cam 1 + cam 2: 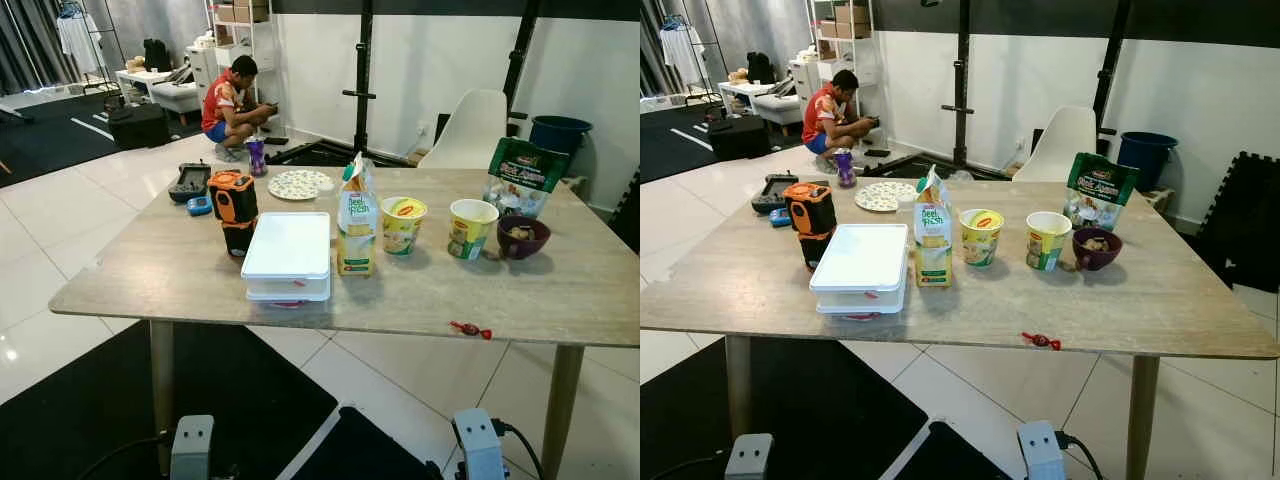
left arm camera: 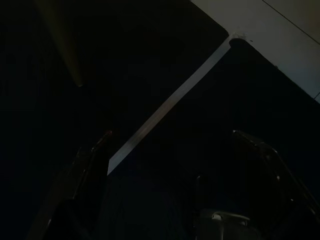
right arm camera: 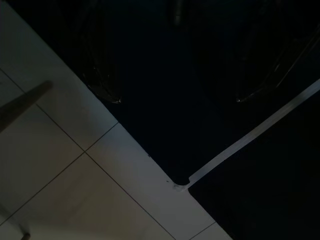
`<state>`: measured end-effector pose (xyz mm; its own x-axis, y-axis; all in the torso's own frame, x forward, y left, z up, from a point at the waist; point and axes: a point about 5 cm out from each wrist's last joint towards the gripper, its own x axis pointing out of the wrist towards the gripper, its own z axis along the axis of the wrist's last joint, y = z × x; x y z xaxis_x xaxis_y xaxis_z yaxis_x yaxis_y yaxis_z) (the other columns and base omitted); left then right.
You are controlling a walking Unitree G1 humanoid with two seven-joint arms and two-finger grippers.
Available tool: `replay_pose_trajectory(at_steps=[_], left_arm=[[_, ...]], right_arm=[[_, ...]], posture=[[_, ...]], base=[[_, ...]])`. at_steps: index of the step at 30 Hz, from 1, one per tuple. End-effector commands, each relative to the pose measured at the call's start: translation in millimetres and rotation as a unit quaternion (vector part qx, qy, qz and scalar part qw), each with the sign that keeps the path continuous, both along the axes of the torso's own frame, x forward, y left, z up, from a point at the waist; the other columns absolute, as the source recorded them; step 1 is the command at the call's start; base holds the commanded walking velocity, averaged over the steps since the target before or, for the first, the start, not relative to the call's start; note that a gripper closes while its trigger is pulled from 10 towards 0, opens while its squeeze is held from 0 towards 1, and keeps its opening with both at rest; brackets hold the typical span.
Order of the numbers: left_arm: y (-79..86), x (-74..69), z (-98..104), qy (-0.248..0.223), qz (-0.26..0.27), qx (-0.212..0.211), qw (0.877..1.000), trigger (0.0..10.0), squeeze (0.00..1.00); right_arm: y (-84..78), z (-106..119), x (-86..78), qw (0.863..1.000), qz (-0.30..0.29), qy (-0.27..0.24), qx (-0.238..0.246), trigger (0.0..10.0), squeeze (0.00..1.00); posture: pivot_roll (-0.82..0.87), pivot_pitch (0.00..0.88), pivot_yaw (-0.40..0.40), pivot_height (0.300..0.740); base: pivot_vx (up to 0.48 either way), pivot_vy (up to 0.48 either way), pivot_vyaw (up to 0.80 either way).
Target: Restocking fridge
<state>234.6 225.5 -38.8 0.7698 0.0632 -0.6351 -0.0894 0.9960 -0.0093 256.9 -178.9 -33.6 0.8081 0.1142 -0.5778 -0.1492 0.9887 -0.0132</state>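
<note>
— Where's the milk carton (image 1: 356, 222)?

— Upright, centre frame on the table (image 1: 560, 300), beside the white box (image 1: 288, 252). My left gripper (image 2: 170, 165) and right gripper (image 3: 187, 60) hang low over the floor, fingers spread apart. It's ahead and above; neither arm clearly nearer.

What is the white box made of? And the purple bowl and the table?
The white box looks like smooth matte plastic, with a snap-on lid. The purple bowl looks glossy, maybe plastic or ceramic; I can't tell which. The table top shows pale wood grain, possibly laminate, on wooden-looking legs.
</note>
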Motion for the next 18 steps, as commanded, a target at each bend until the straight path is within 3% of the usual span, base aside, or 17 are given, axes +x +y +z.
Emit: replay_pose_trajectory(at_steps=[1,9,18], left_arm=[[-2.7,-4.5,-3.9,0.01,0.002,-0.005,1.0,10.0,0.0],[-2.3,-3.4,-3.3,0.009,0.005,-0.006,1.0,10.0,0.0],[-4.0,-2.3,-2.9,0.007,0.009,-0.01,1.0,10.0,0.0]], right_arm=[[0.8,-2.8,-3.0,1.0,-0.007,0.008,0.009,10.0,0.0],[-0.2,-3.4,-3.2,1.0,-0.008,0.014,0.004,10.0,0.0],[-0.3,-2.8,-2.4,1.0,-0.005,0.013,0.001,10.0,0.0]], posture=[[0.05,0.083,0.014,0.734],[0.05,0.081,0.015,0.734],[0.05,0.079,0.01,0.734]], base=[[0.0,0.0,0.0],[0.0,0.0,-0.78],[0.0,0.0,0.0]])
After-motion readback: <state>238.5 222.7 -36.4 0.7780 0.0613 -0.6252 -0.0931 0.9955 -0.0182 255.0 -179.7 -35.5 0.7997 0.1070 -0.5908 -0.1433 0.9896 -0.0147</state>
